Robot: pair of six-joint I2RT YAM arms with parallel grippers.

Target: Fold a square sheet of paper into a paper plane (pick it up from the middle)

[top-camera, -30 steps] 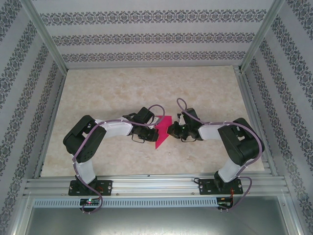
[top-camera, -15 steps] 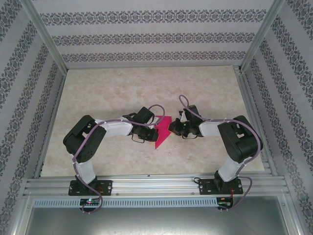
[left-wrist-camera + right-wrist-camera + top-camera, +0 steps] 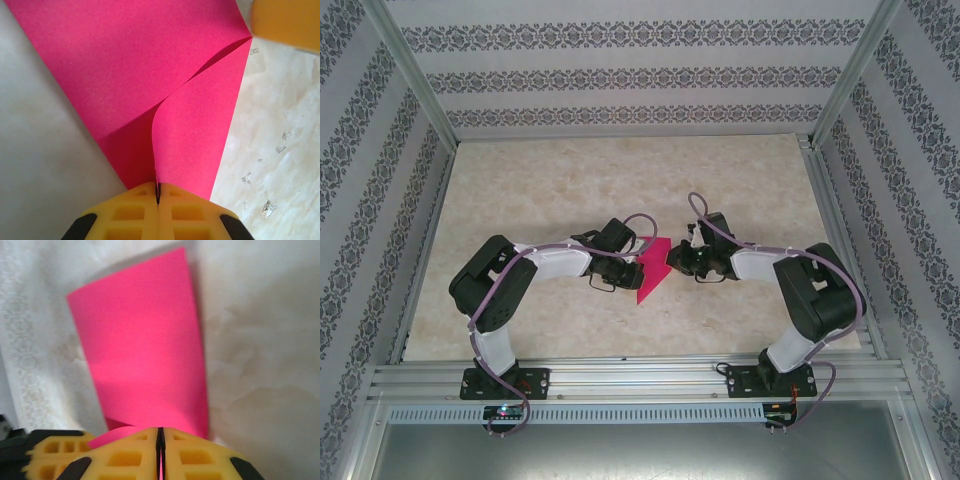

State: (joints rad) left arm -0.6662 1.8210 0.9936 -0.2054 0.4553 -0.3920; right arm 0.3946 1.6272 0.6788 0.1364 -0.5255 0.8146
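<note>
The magenta-pink sheet of paper (image 3: 651, 270) lies partly folded on the table's middle, a pointed shape with its tip toward the near edge. My left gripper (image 3: 629, 268) is at its left edge. In the left wrist view the yellow fingers (image 3: 135, 210) are shut on the paper (image 3: 150, 65) where a curved flap rises from the layer below. My right gripper (image 3: 673, 262) is at the right edge. Its yellow fingers (image 3: 200, 455) are closed with pink paper (image 3: 145, 355) showing in the slit between them.
The marble-patterned table (image 3: 570, 180) is bounded by aluminium rails (image 3: 630, 375) at the near edge and patterned walls on three sides. The two wrists nearly meet over the paper; the right gripper's finger (image 3: 286, 22) shows in the left wrist view.
The right arm's elbow has swung out to the right and its gripper has shifted slightly away from the near edge. The left arm and the paper have stayed put.
</note>
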